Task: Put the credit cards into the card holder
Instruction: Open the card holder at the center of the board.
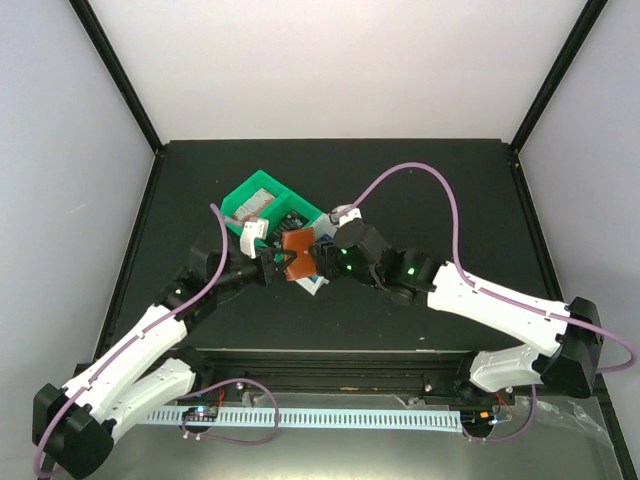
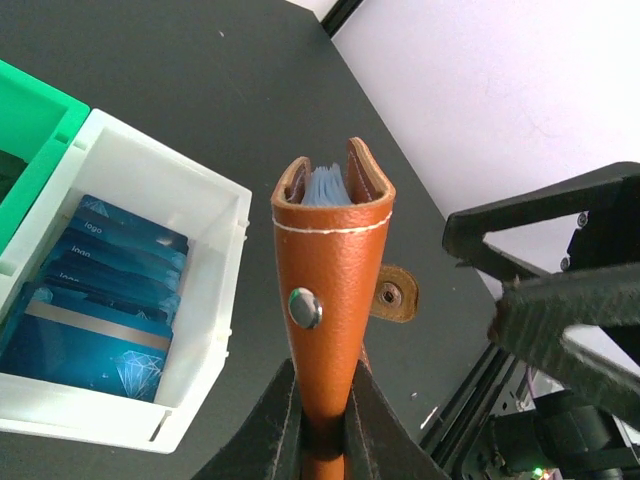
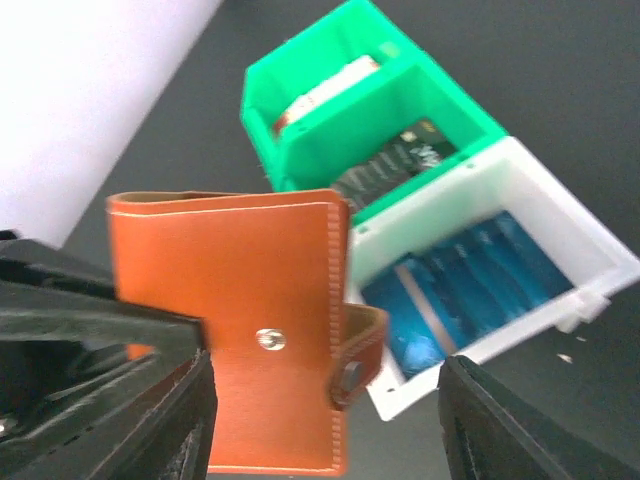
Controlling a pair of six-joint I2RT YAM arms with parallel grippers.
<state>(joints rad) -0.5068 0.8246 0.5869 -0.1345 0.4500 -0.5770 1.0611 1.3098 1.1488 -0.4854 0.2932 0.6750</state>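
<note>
The brown card holder [image 1: 297, 254] is held up off the table, folded, with its snap tab [image 2: 393, 293] hanging loose. My left gripper [image 2: 325, 440] is shut on its lower end [image 2: 330, 270]. My right gripper [image 3: 325, 420] is part open, facing the holder's flat side [image 3: 240, 320], with the holder between its spread fingers [image 3: 530, 430]; I see no contact. Blue credit cards [image 2: 100, 300] lie stacked in the white bin [image 3: 560, 250]. A black card [image 3: 400, 160] and a red/white card [image 3: 320, 95] sit in the green bin [image 1: 262, 203].
The green and white bins stand joined just behind and under the two grippers. The right gripper's black fingers [image 2: 560, 300] show close to the right of the holder. Black table [image 1: 430, 170] with a raised back edge.
</note>
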